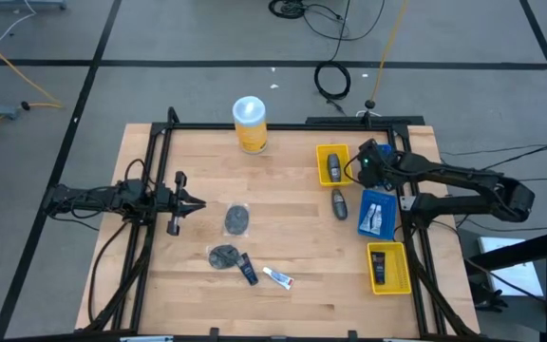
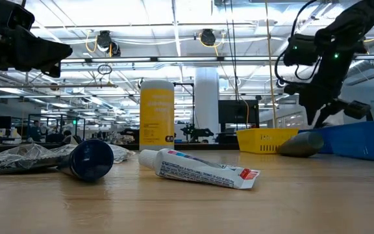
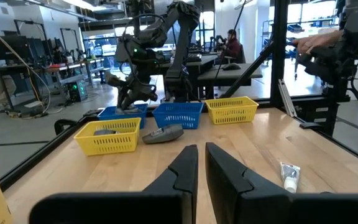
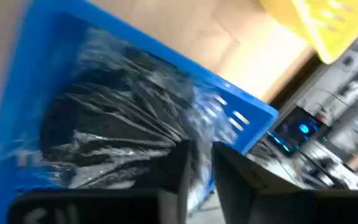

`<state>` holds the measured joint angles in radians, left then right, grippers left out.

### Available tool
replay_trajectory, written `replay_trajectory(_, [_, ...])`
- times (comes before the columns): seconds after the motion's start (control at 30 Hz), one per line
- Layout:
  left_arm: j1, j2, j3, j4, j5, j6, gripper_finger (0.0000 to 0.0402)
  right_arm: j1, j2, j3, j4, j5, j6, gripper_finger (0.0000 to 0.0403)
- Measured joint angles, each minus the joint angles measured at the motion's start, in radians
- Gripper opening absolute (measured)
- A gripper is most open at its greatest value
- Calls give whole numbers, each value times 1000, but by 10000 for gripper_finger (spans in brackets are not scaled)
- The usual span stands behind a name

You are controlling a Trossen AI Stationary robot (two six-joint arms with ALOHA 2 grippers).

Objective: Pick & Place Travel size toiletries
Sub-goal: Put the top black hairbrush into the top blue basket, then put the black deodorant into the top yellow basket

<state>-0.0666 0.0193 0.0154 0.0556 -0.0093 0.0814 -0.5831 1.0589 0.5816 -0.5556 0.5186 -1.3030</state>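
Two dark round pouches point(image 1: 237, 219) point(image 1: 222, 256), a dark-blue bottle point(image 1: 246, 271) and a white tube point(image 1: 278, 277) lie flat on the table's middle. A grey oval piece point(image 1: 339, 204) lies on the wood between the trays; another sits in the far yellow tray point(image 1: 332, 164). A crinkly clear-wrapped dark pouch point(image 4: 110, 124) lies in the blue tray point(image 1: 378, 214). My right gripper point(image 1: 362, 169) is low at that tray's rim, fingers slightly apart point(image 4: 201, 168). My left gripper point(image 1: 198, 201) waits shut at the left, level above the table point(image 3: 201, 158).
A tall yellow canister point(image 1: 250, 123) stands at the far edge. A second yellow tray point(image 1: 388, 267) holding a dark item sits at the near right. The black frame point(image 1: 150, 171) borders the table. Bare wood lies between the left gripper and the trays.
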Motion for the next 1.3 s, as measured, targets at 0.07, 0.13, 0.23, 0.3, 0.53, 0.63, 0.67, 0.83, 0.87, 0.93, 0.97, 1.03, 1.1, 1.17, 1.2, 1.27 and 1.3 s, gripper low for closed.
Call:
replay_trajectory(0.07, [0,0,0,0,0,0,33,0,-7,-5,50,6,-1,95])
replay_trajectory(0.13, [0,0,0,0,0,0,33,0,-14,-6,91,8,-1,127])
replay_trajectory(0.23, [0,0,0,0,0,0,33,3,-28,-6,166,53,-32,176])
replay_trajectory(0.3, [0,0,0,0,0,0,33,3,-38,-6,204,85,-41,202])
replay_trajectory(0.53, [0,0,0,0,0,0,33,115,-50,-6,375,365,235,235])
replay_trajectory(0.63, [0,0,0,0,0,0,33,204,-50,-6,387,414,369,232])
replay_trajectory(0.67, [0,0,0,0,0,0,33,237,-50,-6,386,416,413,229])
replay_trajectory(0.83, [0,0,0,0,0,0,33,409,-50,-6,395,407,715,220])
replay_trajectory(0.87, [0,0,0,0,0,0,33,439,-50,-6,406,386,789,219])
replay_trajectory(0.93, [0,0,0,0,0,0,33,492,-50,-6,423,303,937,218])
replay_trajectory(0.97, [0,0,0,0,0,0,33,512,-50,-6,432,240,1009,218])
replay_trajectory(1.03, [0,0,0,0,0,0,33,543,-50,-6,452,118,1151,219])
replay_trajectory(1.1, [0,0,0,0,0,0,33,566,-50,-6,479,10,1289,224])
replay_trajectory(1.17, [0,0,0,0,0,0,33,586,-50,-6,493,-100,1400,232])
replay_trajectory(1.2, [0,0,0,0,0,0,33,596,-50,-6,493,-154,1452,237])
replay_trajectory(1.27, [0,0,0,0,0,0,33,616,-45,-6,493,-239,1549,251])
replay_trajectory(1.3, [0,0,0,0,0,0,33,626,-39,-5,494,-272,1594,259])
